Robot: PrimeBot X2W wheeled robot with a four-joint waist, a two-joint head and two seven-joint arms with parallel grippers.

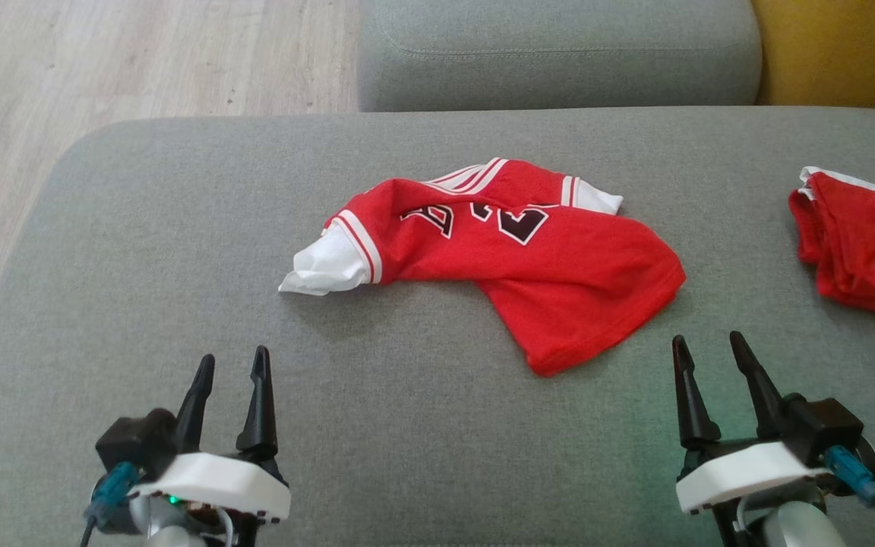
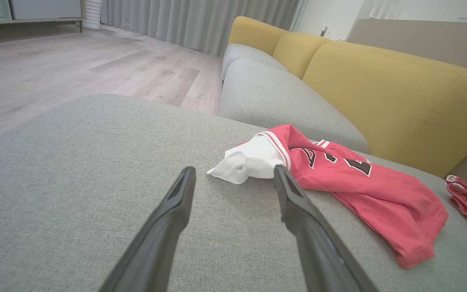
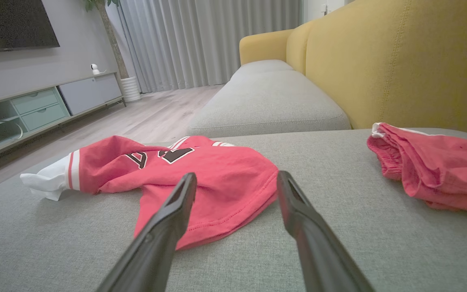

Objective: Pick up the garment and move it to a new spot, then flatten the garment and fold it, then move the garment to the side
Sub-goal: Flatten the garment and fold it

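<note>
- Head view, my left gripper (image 1: 234, 354): jaws wide, holding nothing; white sleeve (image 1: 323, 266) ahead, off to its right.
- Between, the garment (image 1: 513, 258) lies crumpled mid-cushion (image 1: 407, 441), long axis left-to-right.
- My right gripper (image 1: 709, 337): wide, empty, nearer; red hem (image 1: 559, 357) near, ahead-left.

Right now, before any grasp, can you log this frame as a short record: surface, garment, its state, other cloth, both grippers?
surface: grey fabric ottoman cushion
garment: red jersey with white sleeves and black numerals
garment state: crumpled, unfolded, lying mid-cushion, untouched
other cloth: bunched red garment with white trim, apart, on the robot's right
left gripper: open, empty, short of the white sleeve
right gripper: open, empty, near the jersey's hem
</note>
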